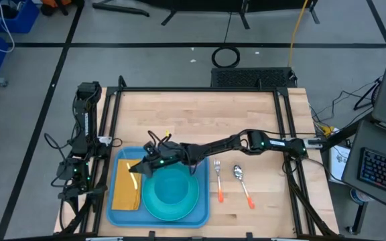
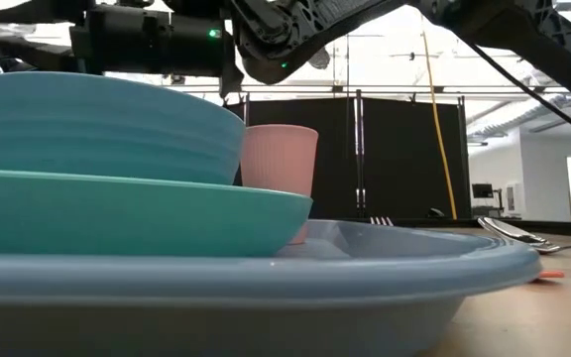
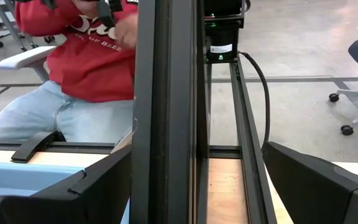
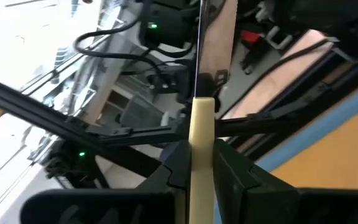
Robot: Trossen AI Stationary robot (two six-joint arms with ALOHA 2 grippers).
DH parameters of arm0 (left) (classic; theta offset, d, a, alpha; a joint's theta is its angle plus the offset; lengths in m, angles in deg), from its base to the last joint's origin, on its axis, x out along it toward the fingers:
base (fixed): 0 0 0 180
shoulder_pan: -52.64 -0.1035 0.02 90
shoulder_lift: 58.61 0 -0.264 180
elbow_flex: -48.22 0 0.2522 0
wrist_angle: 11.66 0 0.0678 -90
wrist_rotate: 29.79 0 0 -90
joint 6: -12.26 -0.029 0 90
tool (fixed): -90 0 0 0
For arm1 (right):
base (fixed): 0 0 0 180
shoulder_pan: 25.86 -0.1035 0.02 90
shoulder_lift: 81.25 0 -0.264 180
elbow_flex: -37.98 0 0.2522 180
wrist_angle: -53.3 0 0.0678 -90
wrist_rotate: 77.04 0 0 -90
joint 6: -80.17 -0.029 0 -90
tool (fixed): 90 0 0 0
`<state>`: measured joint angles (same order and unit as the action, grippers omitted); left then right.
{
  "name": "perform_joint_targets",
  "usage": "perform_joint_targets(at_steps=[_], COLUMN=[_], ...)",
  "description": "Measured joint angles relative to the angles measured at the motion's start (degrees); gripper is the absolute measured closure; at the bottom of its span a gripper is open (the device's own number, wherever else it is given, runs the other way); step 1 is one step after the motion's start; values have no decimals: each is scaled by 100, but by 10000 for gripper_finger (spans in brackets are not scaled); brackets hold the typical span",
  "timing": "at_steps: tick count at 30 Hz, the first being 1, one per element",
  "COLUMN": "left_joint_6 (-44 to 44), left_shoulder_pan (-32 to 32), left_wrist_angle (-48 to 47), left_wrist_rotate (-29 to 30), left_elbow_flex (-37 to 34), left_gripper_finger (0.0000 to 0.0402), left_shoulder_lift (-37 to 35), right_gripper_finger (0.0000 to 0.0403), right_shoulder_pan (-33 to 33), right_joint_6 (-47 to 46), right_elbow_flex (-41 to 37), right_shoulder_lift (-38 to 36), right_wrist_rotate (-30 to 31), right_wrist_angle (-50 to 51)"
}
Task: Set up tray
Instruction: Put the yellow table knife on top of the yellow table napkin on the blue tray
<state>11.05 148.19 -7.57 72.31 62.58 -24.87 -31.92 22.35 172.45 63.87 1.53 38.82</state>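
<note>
tray near table's front edge, long axis left-right; right gripper over its left part pinching a knife; left gripper wide open, empty, parked at left

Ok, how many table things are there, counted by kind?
Large light-blue plastic tray: 1
Round teal plate: 1
Small blue bowl: 1
Pink cup: 1
Orange-handled metal fork: 1
Orange-handled metal spoon: 1
Cream-handled knife, in right pincer: 1
Yellow napkin: 1
Total: 8
</note>
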Motion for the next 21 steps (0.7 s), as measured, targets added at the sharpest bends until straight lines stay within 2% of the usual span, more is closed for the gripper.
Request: perform_joint_targets(at_steps=[6, 21], left_joint_6=[-1, 0], left_shoulder_pan=[1, -1], left_wrist_angle=[-1, -2], left_wrist_rotate=[0, 2], left_elbow_flex=[0, 0], left_gripper_finger=[50, 50], left_shoulder_lift=[0, 0], right_gripper_finger=[373, 365], right_shoulder_pan=[-2, -214], right_joint_6=[8, 144], right_elbow_flex=[0, 0], right_shoulder_lift=[0, 24], right_wrist_rotate=[402, 414], right_wrist_angle=[183, 456])
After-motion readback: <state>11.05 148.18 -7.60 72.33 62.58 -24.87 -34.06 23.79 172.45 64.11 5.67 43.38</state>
